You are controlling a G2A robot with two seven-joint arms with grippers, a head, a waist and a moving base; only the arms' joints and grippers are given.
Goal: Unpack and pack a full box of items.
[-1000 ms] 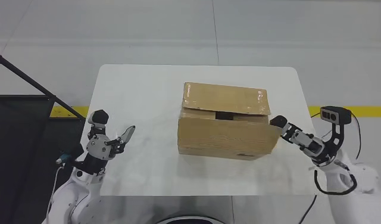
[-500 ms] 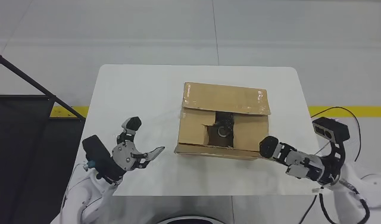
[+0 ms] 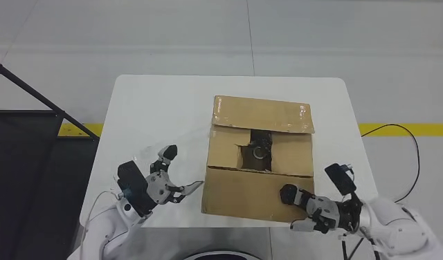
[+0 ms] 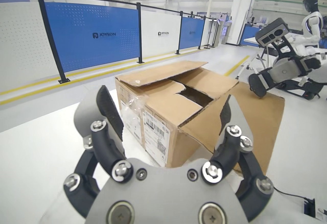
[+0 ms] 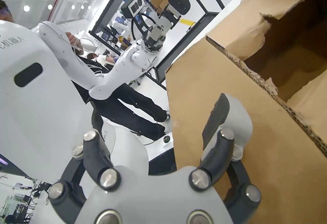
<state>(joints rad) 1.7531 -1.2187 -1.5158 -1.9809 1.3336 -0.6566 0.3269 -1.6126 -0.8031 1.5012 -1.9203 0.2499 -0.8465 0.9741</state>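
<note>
cardboard box (image 3: 259, 160) sits right of centre on the white table (image 3: 159, 108). its near flap (image 3: 242, 191) is folded out toward the robot and the far flap (image 3: 263, 113) is tilted up over the back. between them the inner flaps are torn, and the gap shows something dark and round inside (image 3: 259, 149), can't tell what. right gripper (image 3: 296, 208) is at the near right corner of that near flap with fingers spread wide. in the right wrist view the flap corner (image 5: 230, 87) runs between the fingers of the right gripper (image 5: 163, 117), one pad against the cardboard, not pinched. looks like it's there to push or drag the flap down and out so the opening is free for unpacking. left gripper (image 3: 181, 170) is spread open too, holding nothing, just beside the box's near left corner. in its wrist view the left gripper (image 4: 166, 97) faces the labelled side of the box (image 4: 153, 122), probably lined up to steady the box or take the flap's other end. versus a second ago: the near flap then stood up against the front, now it's laid out flat toward the robot. the right gripper has come from the box's right side round to the near edge with it. the left arm has moved from the table's left edge in toward the box.
</note>
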